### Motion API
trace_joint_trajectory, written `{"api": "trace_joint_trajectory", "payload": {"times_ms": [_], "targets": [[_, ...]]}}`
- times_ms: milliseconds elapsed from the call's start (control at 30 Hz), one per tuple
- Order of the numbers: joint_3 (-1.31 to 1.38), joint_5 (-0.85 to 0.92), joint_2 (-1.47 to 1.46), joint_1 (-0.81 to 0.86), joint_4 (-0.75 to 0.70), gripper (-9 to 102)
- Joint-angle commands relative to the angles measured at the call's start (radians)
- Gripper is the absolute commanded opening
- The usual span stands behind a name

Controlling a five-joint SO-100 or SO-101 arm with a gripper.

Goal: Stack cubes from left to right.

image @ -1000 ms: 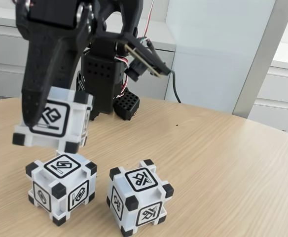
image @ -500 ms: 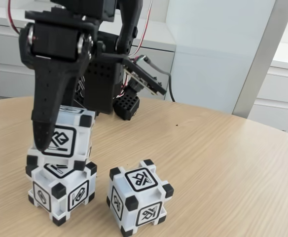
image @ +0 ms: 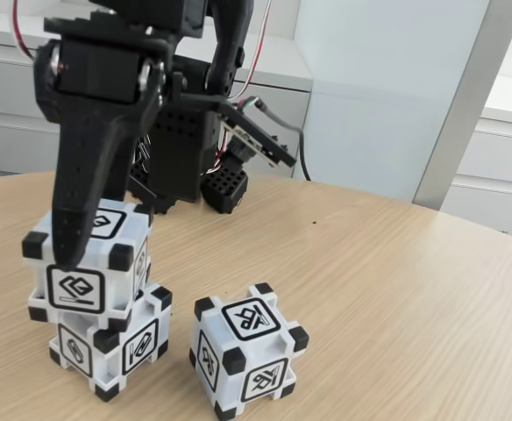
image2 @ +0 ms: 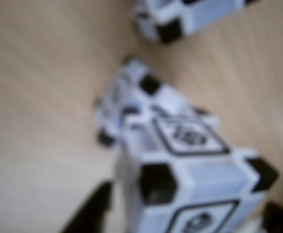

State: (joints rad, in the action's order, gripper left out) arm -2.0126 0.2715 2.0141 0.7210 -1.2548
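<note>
Fixed view: gripper (image: 81, 254) open around upper cube (image: 85, 263), seated on lower cube (image: 107, 346) w/ overhang to the left, already released; faces upright, twisted vs. base. Third cube (image: 247, 360) apart on table (image: 396, 298), at right. Wrist view (blurred): released cube (image2: 190, 179) between open fingers; base cube (image2: 127, 97) beneath; no long axis.

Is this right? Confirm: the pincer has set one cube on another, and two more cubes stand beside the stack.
Not quite. The fixed view shows one lone cube beside the stack, not two. The pincer does have the top cube on the bottom cube.
</note>
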Motion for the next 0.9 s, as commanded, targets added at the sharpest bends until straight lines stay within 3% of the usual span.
{"api": "trace_joint_trajectory", "payload": {"times_ms": [0, 367, 867], "targets": [[0.015, 0.008, 0.021, -0.006, -0.006, 34], [0.034, -0.092, 0.235, -0.035, -0.009, 35], [0.020, -0.140, 0.249, -0.558, 0.009, 36]]}}
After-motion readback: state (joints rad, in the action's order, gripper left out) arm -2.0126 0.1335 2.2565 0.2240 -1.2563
